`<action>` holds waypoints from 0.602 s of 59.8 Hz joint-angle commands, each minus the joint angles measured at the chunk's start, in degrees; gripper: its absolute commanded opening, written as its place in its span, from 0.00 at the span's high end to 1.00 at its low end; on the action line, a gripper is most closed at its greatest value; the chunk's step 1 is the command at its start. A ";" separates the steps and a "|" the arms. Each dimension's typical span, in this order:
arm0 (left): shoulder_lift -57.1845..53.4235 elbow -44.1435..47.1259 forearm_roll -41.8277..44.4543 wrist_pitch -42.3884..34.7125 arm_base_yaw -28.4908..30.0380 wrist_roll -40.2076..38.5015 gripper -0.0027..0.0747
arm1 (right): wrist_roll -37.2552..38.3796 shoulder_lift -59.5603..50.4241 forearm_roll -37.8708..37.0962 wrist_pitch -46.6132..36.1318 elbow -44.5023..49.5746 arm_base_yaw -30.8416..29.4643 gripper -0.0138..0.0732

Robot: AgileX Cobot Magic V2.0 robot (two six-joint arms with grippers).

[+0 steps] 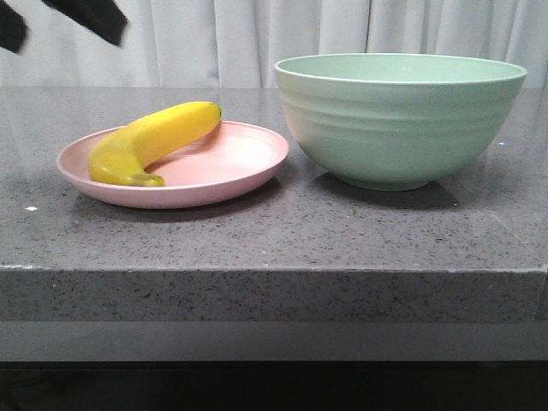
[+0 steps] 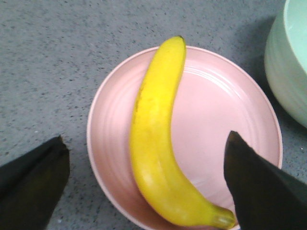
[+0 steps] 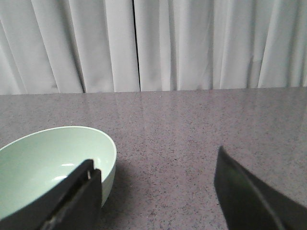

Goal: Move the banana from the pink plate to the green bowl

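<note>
The yellow banana (image 1: 154, 137) lies on the pink plate (image 1: 231, 167) at the left of the counter. The green bowl (image 1: 398, 120) stands just right of the plate and looks empty. My left gripper (image 1: 60, 30) hangs open high above the plate. In the left wrist view its fingers (image 2: 33, 182) stand wide apart on either side of the banana (image 2: 156, 139) on the plate (image 2: 216, 110), not touching it. My right gripper (image 3: 156, 160) is open and empty above bare counter, beside the bowl (image 3: 43, 158). It does not show in the front view.
The grey speckled counter (image 1: 274, 231) has its front edge close below the plate and bowl. White curtains (image 3: 158, 43) hang behind the counter.
</note>
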 commanded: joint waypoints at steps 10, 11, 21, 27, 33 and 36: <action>7.95 -6.87 0.82 -2.20 -3.10 0.16 0.14 | -0.35 0.92 -0.40 -4.32 -1.95 -0.29 0.24; 8.45 -7.02 0.82 -2.20 -3.10 0.16 0.14 | -0.35 0.92 -0.40 -4.32 -1.95 -0.29 0.24; 12.80 -7.93 0.92 -2.30 -3.10 0.16 0.14 | -0.35 0.92 -0.40 -4.06 -1.95 -0.29 0.24; 14.46 -7.93 0.92 -2.30 -3.10 0.16 0.14 | -0.35 0.92 -0.40 -3.92 -1.95 -0.29 0.24; 15.66 -8.04 0.92 -2.16 -3.10 0.16 0.14 | -0.35 0.92 -0.40 -3.92 -1.95 -0.29 0.24; 15.74 -8.04 0.92 -2.16 -3.10 0.16 0.14 | -0.35 0.92 -0.40 -3.92 -1.95 -0.29 0.24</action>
